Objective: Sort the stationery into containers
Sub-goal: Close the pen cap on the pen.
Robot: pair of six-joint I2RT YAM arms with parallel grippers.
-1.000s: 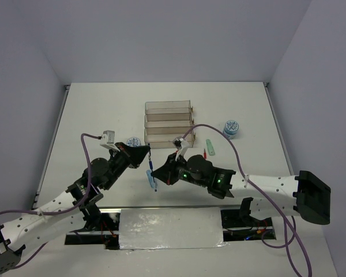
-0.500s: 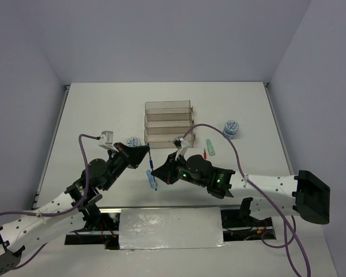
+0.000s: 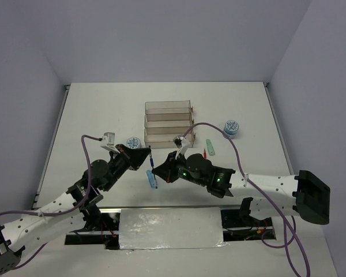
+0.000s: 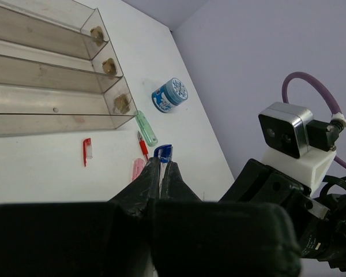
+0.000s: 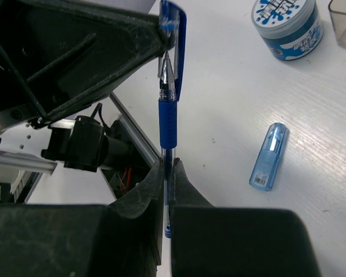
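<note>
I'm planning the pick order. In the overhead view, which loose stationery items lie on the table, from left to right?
A blue jar → blue stick → red pen → green stick → second blue jar.

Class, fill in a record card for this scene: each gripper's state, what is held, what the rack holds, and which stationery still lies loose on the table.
Left gripper: shut on the cap end of the blue pen
Right gripper: shut on the same pen's barrel
Pen position: spans between the two grippers
Rack: three clear trays, no stationery seen inside
Loose on table: left jar, right jar, green stick, red pen, pink stick, blue stick
</note>
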